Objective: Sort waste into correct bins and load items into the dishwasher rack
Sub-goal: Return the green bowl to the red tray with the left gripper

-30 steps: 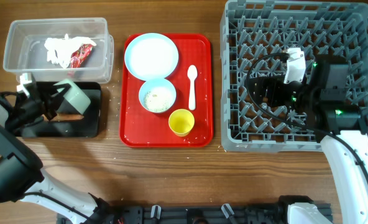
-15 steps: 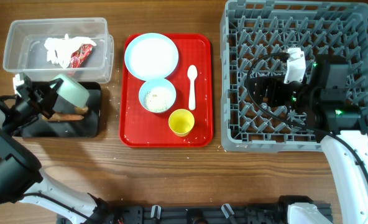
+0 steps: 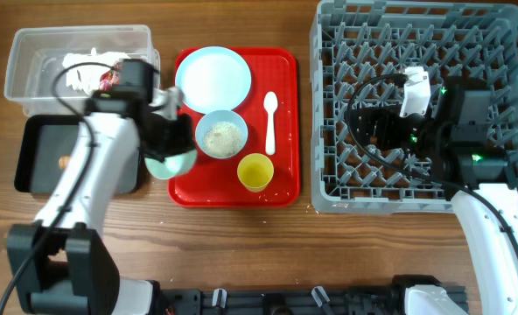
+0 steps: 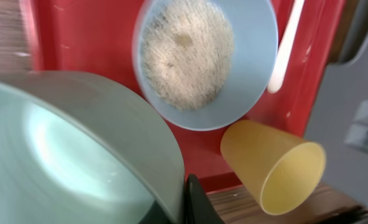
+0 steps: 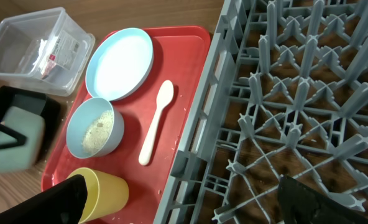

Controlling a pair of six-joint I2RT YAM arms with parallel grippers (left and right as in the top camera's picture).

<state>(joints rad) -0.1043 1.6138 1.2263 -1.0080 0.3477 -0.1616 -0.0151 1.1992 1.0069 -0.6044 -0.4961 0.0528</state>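
Note:
My left gripper (image 3: 173, 142) is shut on the rim of a pale blue bowl (image 3: 170, 161), held over the left edge of the red tray (image 3: 281, 188). In the left wrist view the bowl (image 4: 66, 149) fills the lower left, with one finger (image 4: 194, 202) against its rim. On the tray sit a bowl with rice grains (image 3: 221, 136), the plate (image 3: 213, 77), the white spoon (image 3: 270, 122) and the yellow cup (image 3: 255, 171). My right gripper (image 3: 373, 131) is open and empty over the grey rack (image 3: 504, 52). Crumpled paper (image 3: 80, 66) lies in the clear tub (image 3: 31, 52).
The black tray (image 3: 40, 140) lies left of the red tray, with a small orange-brown piece (image 3: 64, 161) in it. My left arm crosses over the tub's right end and the black tray. The rack's pegs (image 5: 296, 93) stand just under my right gripper (image 5: 190, 205).
My left arm has swung right from over the black tray to the red tray's left edge, carrying the bowl. The right arm has not moved.

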